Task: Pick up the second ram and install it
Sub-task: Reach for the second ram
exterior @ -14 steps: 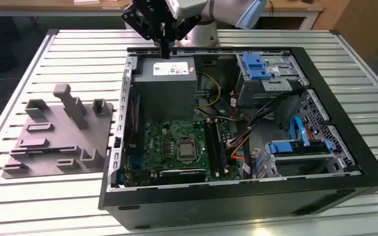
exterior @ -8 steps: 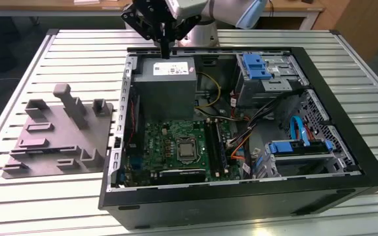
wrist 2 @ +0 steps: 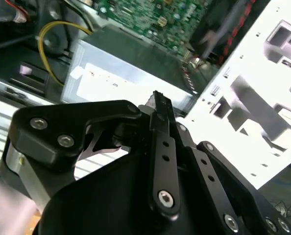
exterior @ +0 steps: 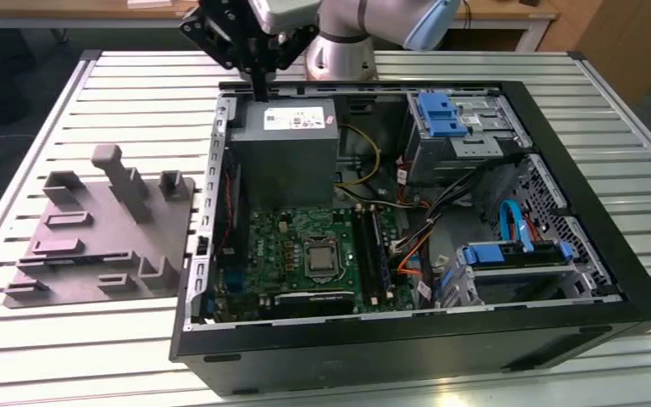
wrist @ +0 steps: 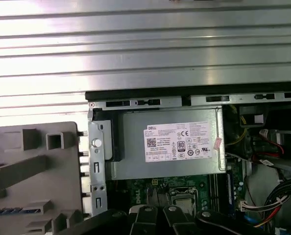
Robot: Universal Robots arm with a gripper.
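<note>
My gripper (exterior: 260, 95) hangs over the far left corner of the open computer case, just above the grey power supply (exterior: 284, 144). In the second wrist view the gripper (wrist 2: 158, 101) has its fingers pressed together, and I see nothing between them. A thin dark strip with bluish marks (wrist: 8, 211) stands on edge in a slot of the grey holder block (exterior: 111, 229). It looks like the second ram and sits well to the exterior view's left of the gripper. A dark stick (exterior: 363, 250) stands in the motherboard's memory slots.
The black case (exterior: 416, 348) lies open on a slatted metal table (exterior: 133, 93). Inside are the green motherboard (exterior: 292, 254), loose cables (exterior: 354, 161) and blue drive bays (exterior: 439, 114). The case's metal wall (exterior: 214, 186) separates the holder from the motherboard.
</note>
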